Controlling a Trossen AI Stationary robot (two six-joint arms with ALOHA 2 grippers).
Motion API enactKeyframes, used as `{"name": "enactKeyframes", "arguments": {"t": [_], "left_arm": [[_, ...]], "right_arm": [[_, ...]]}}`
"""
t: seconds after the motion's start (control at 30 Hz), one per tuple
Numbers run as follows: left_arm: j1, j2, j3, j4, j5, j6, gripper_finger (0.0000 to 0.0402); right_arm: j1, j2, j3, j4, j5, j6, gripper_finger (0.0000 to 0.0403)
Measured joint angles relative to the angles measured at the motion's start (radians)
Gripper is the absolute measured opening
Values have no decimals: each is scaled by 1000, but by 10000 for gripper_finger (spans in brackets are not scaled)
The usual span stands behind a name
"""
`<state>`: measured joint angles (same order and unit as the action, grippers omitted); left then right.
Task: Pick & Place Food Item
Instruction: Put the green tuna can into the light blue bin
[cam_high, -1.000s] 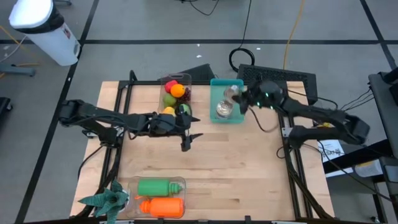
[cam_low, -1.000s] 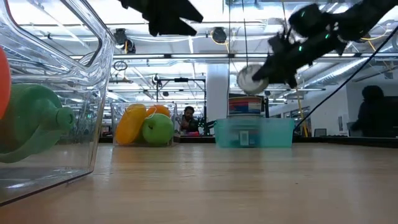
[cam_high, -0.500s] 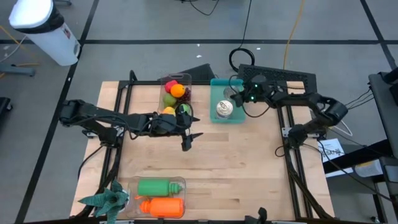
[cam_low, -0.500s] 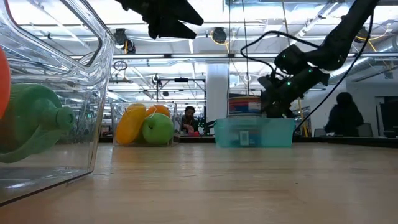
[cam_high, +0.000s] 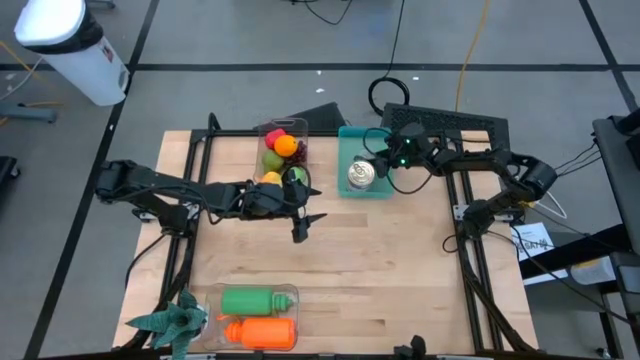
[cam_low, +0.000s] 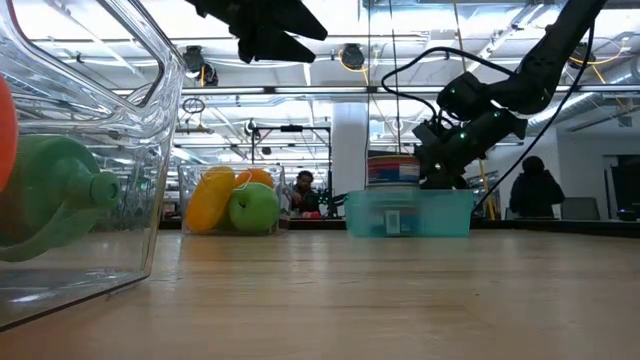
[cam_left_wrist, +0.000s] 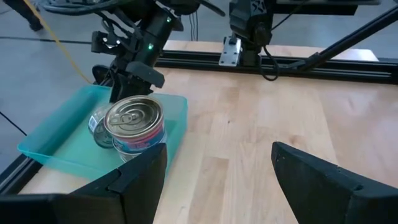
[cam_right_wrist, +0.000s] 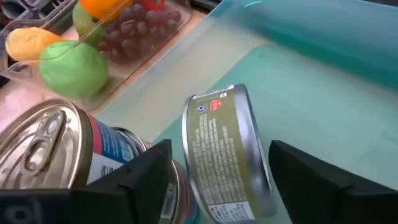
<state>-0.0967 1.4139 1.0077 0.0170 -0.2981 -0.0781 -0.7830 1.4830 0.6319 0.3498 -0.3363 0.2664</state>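
A teal bin (cam_high: 345, 135) sits at the table's far side and holds a blue-labelled can (cam_left_wrist: 135, 121) standing upright. An olive-labelled can (cam_right_wrist: 224, 149) is tipped on its rim beside it, on the bin's floor. My right gripper (cam_right_wrist: 217, 180) is open and low over the bin (cam_low: 408, 213), one finger on either side of the olive can with gaps showing. My left gripper (cam_high: 308, 226) is open and hovers above mid-table, near the clear fruit container (cam_high: 282, 150).
The fruit container, with an apple (cam_right_wrist: 74, 68), an orange and grapes, stands just left of the bin. A clear tub with a green and an orange bottle (cam_high: 258, 315) and a green plant toy (cam_high: 170, 320) sit at the near left corner. Bare wood lies between.
My right gripper has come down from above the bin into it and shifted slightly toward the table's left. The can that it carried lifted clear a second ago now rests in the bin beside the blue-labelled can.
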Motion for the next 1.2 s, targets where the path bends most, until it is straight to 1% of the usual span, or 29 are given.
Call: {"name": "enactKeyframes", "arguments": {"t": [0.07,0.17,0.37,0.5,0.57,0.73,0.83,1.07,1.2], "left_arm": [[0,0,0,0,0,-3,294],[0,0,0,0,0,-6,294],[0,0,0,0,0,-14,294],[0,0,0,0,0,-14,294],[0,0,0,0,0,-15,294],[0,0,0,0,0,-17,294],[0,0,0,0,0,-17,294],[0,0,0,0,0,-17,294],[0,0,0,0,0,-16,294]], "right_arm": [[0,0,0,0,1,-10,265],[0,0,0,0,46,-22,270],[0,0,0,-3,182,-124,257],[0,0,0,-2,245,-168,249],[1,0,0,-2,301,-196,246],[0,0,0,-2,490,-232,241],[0,0,-1,-3,546,-251,238],[0,0,-1,20,547,-262,229],[0,0,-1,85,545,-255,224]]}}
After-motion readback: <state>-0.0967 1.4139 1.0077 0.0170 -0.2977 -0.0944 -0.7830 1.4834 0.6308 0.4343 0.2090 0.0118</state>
